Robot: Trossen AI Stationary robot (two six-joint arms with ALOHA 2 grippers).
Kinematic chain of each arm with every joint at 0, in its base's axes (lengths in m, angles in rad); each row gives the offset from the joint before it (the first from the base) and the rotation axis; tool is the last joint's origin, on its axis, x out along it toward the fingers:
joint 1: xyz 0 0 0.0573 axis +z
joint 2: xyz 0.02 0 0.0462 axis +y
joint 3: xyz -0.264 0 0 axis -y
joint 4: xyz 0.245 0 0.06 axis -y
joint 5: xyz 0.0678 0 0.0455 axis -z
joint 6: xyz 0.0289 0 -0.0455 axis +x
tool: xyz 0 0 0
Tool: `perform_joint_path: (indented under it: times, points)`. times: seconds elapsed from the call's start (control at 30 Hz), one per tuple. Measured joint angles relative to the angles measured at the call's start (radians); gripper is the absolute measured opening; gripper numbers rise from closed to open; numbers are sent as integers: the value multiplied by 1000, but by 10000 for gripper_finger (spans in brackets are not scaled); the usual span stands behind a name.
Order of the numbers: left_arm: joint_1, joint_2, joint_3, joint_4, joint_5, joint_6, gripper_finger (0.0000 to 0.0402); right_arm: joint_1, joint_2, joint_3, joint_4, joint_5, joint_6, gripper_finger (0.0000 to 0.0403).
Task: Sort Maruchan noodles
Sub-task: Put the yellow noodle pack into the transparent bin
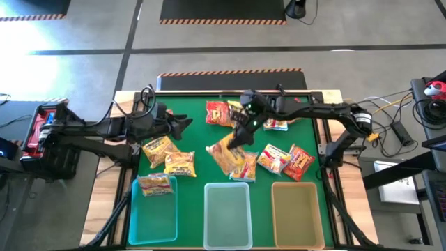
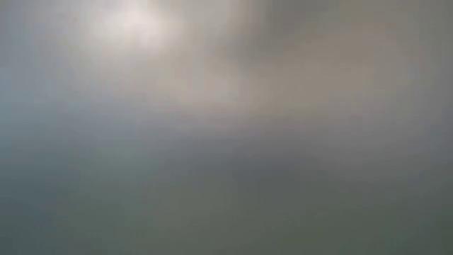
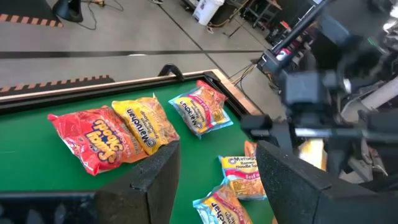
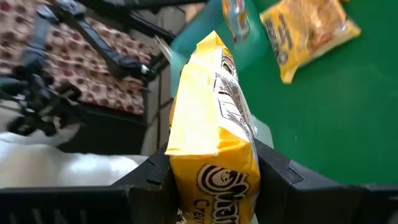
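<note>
Above the green mat's middle, my right gripper [image 4: 211,180] pinches a yellow noodle packet [image 4: 214,130]; left gripper [image 3: 217,180] hovers spread, holding nothing. My low view shows only blur.

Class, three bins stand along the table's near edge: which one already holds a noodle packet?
The blue bin on the left holds one packet; the middle bin and the tan bin hold none.

a robotics lab or workshop. a green-topped table [image 1: 195,115] stands on a bare grey concrete floor [image 1: 209,28] marked with dark mats edged in orange-black hazard striping [image 1: 230,72]. loose cables [image 1: 394,111] and electronic gear [image 1: 432,97] crowd the side benches, and two dark robot arms are mounted at the table.
</note>
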Motion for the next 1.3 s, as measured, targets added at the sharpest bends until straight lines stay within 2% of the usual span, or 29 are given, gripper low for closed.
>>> perform_joint_path:
  times: [0.3, 0.57, 0.87, 1.3]
  points:
    - [0, -1, 0, -1, 55, -31, 194, 137, 0, 0, -66, 200, -13, 132]
    - [0, -2, 0, 0, 124, -85, 194, 262, 3, 0, -167, 457, -86, 132]
    - [0, -2, 0, 0, 153, -114, 194, 337, 79, 0, -163, 529, -128, 132]
    - [0, -1, 0, -17, 205, -108, 194, 344, 185, 42, -199, 508, -170, 132]
